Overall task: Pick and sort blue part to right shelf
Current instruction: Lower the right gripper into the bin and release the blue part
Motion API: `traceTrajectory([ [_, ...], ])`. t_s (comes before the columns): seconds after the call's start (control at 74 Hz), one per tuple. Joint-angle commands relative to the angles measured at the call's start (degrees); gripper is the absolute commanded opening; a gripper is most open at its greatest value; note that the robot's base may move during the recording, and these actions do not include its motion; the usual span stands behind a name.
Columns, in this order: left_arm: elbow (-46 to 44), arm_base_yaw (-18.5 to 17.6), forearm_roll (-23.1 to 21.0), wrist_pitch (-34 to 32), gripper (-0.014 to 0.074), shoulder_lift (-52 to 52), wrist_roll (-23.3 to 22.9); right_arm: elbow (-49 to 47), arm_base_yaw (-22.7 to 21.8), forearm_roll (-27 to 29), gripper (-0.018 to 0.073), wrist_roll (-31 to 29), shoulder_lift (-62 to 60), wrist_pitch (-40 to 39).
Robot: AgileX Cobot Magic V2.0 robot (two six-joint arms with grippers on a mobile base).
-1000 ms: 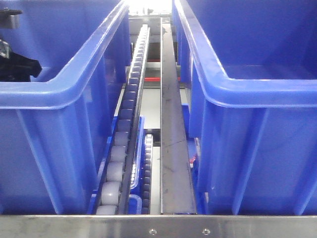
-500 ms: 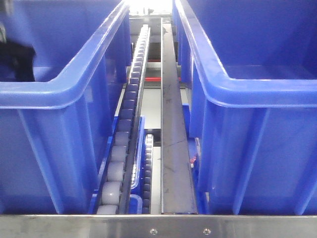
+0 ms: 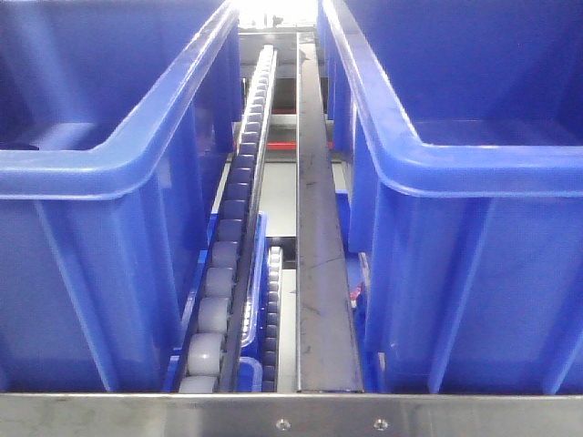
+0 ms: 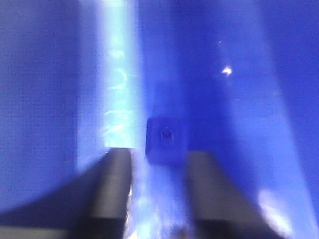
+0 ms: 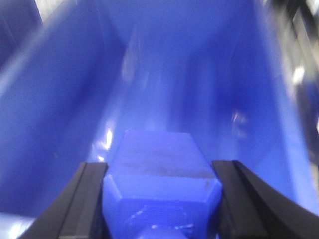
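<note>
In the right wrist view, my right gripper [image 5: 159,165] is shut on a blue part [image 5: 160,179], a chunky hexagonal block held between the two black fingers [image 5: 88,199]. It hangs over the inside of a blue tub [image 5: 60,124]. My left gripper [image 4: 158,152] is open inside another blue tub [image 4: 45,99]. A small square blue part [image 4: 164,140] with a centre hole lies just beyond its fingertips, nearer the right finger [image 4: 209,184]. That view is blurred. The right shelf [image 3: 291,414] shows in the front view as the large blue tub on the right. Neither gripper appears in the front view.
Two large blue tubs stand on the rack, a left tub [image 3: 109,164] and a right tub [image 3: 455,168]. Between them run a grey roller track [image 3: 239,191] and a steel rail [image 3: 314,228]. A lower roller track [image 3: 271,300] shows beneath.
The black arm seen at the far left inside the left tub has slid out of the front view. The tubs and rack have not moved.
</note>
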Motion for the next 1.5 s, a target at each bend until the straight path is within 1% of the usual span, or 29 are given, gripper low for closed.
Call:
traceTrajectory([
  [0.0, 1.8, 0.1, -0.4, -5.6, 0.0136, -7.2, -0.4, -5.0, -0.1, -0.6, 0.0277, -0.3, 8.1, -4.5],
  [0.122, 7.4, 0.1, 2.4, -7.3, 0.0127, -17.3, -0.4, -11.6, -0.1, 1.2, 0.0277, -0.3, 19.6, -0.1],
  [0.189, 10.3, 0.1, 4.0, -7.3, 0.0127, -22.7, -0.4, -15.5, -0.1, 2.3, 0.0277, -0.3, 25.7, 3.7],
  [0.243, 12.0, 0.1, 4.2, -6.8, 0.0127, -26.4, -0.4, -19.4, -0.2, 2.8, 0.0277, -0.3, 32.0, 7.2],
  [0.324, 14.5, 0.1, 4.2, -6.1, 0.0127, -32.6, -0.4, -24.2, -0.2, 3.0, 0.0277, -0.3, 40.7, 10.1],
  [0.432, 16.2, 0.1, 4.2, -4.8, 0.0127, -39.5, -0.4, -28.4, -0.3, 3.0, 0.0277, -0.5, 49.8, 10.3],
  [0.568, 16.5, 0.1, 4.0, -2.3, 0.0127, -45.4, -0.4, -33.1, -2.1, 3.1, 0.0277, -2.4, 60.7, 9.1],
  [0.703, 16.5, 0.1, 3.9, -0.4, 0.0127, -48.8, -0.4, -37.3, -4.4, 3.2, 0.0277, -4.6, 70.0, 6.8],
  [0.797, 16.5, 0.1, 3.7, 0.2, 0.0127, -49.6, -0.4, -39.8, -5.4, 3.2, 0.0277, -4.8, 75.1, 5.5],
  [0.959, 16.5, 0.1, 3.4, 0.2, 0.0127, -49.6, -0.4, -40.7, -5.4, 3.2, 0.0278, -4.8, 77.7, 2.2],
  [1.041, 16.5, 0.1, 3.2, 0.2, 0.0127, -49.6, -0.4, -40.7, -5.4, 3.2, 0.0308, -4.8, 77.3, 1.5],
  [1.081, 16.5, 0.1, 3.2, 0.2, 0.0127, -49.6, -0.4, -40.7, -5.4, 3.2, 0.0355, -4.8, 77.1, 1.4],
  [1.149, 16.5, 0.1, 3.2, 0.2, 0.0127, -49.6, -0.4, -40.7, -5.4, 3.2, 0.0463, -4.8, 76.5, 1.3],
  [1.189, 16.5, 0.1, 3.2, 0.2, 0.0127, -49.6, -0.4, -40.7, -5.4, 3.1, 0.0545, -4.8, 76.0, 1.3],
  [1.203, 16.5, 0.1, 3.2, 0.2, 0.0127, -49.6, -0.4, -40.7, -5.4, 3.1, 0.0558, -4.8, 75.8, 1.3],
  [1.216, 16.5, 0.1, 3.2, 0.2, 0.0127, -49.6, -0.4, -40.7, -5.4, 3.1, 0.0597, -4.8, 75.6, 1.4],
  [1.243, 16.5, 0.1, 3.2, 0.2, 0.0127, -49.6, -0.4, -40.7, -5.4, 3.1, 0.0648, -4.8, 74.9, 1.5],
  [1.419, 16.5, 0.1, 3.2, 0.2, 0.0127, -49.6, -0.4, -39.7, -5.4, 3.1, 0.0592, -4.8, 69.4, 1.3],
  [1.486, 16.5, 0.1, 3.2, 0.2, 0.0127, -49.6, -0.4, -37.5, -5.4, 3.1, 0.0554, -4.8, 65.4, 0.3],
])
